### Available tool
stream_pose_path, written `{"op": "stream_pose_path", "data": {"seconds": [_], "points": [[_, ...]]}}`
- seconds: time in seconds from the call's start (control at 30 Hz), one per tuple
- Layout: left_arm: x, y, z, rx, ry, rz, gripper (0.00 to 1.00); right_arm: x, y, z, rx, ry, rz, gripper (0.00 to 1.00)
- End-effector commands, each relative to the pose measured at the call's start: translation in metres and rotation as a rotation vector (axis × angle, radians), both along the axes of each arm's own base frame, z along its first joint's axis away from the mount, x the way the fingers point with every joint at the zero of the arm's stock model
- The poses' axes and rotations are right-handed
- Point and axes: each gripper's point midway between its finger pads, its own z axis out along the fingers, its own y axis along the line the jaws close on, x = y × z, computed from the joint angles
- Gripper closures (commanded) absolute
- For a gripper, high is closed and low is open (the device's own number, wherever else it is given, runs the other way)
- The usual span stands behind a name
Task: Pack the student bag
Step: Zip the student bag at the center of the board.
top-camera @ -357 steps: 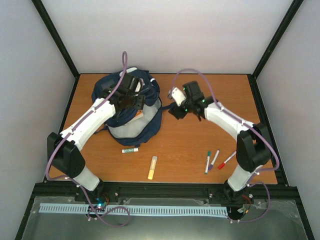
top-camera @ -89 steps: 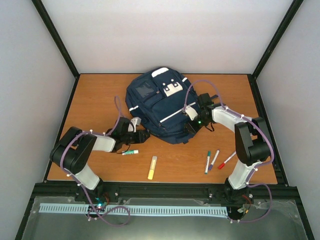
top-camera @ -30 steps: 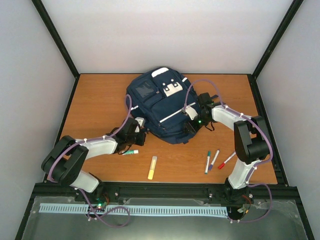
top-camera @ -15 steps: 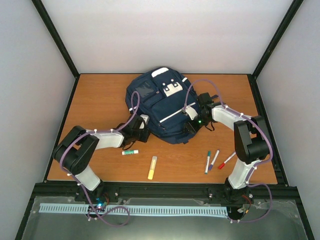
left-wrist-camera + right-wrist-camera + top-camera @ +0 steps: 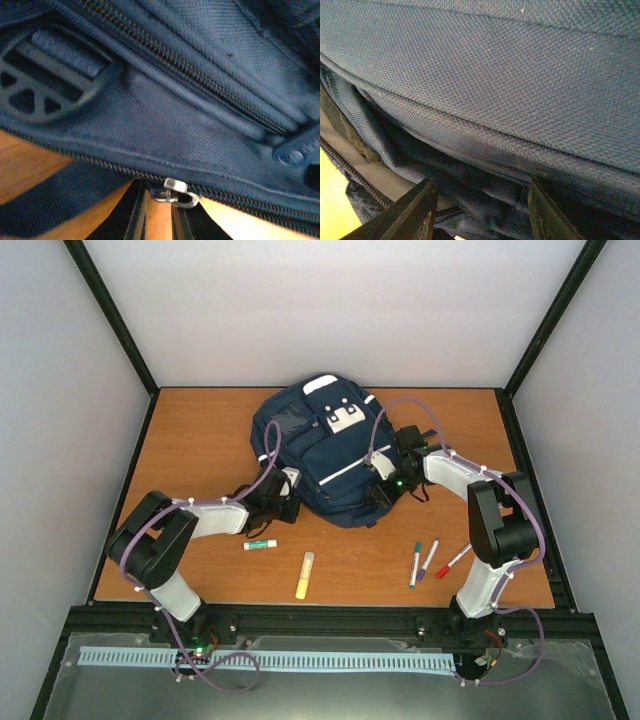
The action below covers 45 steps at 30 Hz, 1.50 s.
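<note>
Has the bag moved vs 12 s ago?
Yes: the student bag now lies further right, judged against the unmoved glue stick.

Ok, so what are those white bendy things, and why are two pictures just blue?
They are two robot arms bolted to a table. The big picture looks down from above. The blue close-ups come from little cameras on the arms' wrists, right up against the student bag. The left gripper is at the bag's zipper pull; whether it has pinched it is unclear. The right gripper is open at the bag's other side. A glue stick, a yellow highlighter and three markers lie on the wood.
</note>
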Motion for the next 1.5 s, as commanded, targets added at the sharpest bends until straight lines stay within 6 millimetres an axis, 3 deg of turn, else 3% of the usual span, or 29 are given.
{"op": "stream_pose_path", "data": {"seconds": [0.0, 0.3, 0.5, 0.7, 0.8, 1.17, 1.3, 1.4, 1.47], "points": [[-0.013, 0.001, 0.021, -0.054, -0.006, 0.007, 0.97, -0.013, 0.002, -0.011, 0.001, 0.073, 0.015, 0.49], [-0.036, 0.004, 0.030, -0.099, 0.020, -0.026, 0.99, -0.014, 0.004, -0.012, 0.011, 0.089, 0.018, 0.49], [-0.039, 0.006, 0.018, -0.086, 0.051, -0.020, 0.99, -0.014, 0.003, -0.011, 0.010, 0.086, 0.017, 0.49], [-0.026, 0.013, 0.021, -0.060, 0.000, 0.037, 0.65, -0.015, 0.004, -0.013, 0.014, 0.097, 0.019, 0.49], [-0.014, 0.012, 0.020, -0.037, -0.012, 0.056, 0.56, -0.016, 0.005, -0.013, 0.017, 0.102, 0.020, 0.49], [0.020, 0.004, 0.007, 0.020, -0.076, 0.042, 0.53, -0.017, 0.005, -0.015, 0.019, 0.108, 0.022, 0.48], [0.024, 0.001, 0.013, -0.014, -0.113, 0.015, 0.52, -0.017, 0.005, -0.015, 0.020, 0.111, 0.022, 0.48], [0.019, -0.007, 0.019, -0.054, -0.130, -0.033, 0.58, -0.017, 0.005, -0.016, 0.019, 0.113, 0.023, 0.48], [0.016, -0.009, 0.019, -0.060, -0.124, -0.049, 0.68, -0.018, 0.005, -0.016, 0.020, 0.115, 0.023, 0.48]]}}
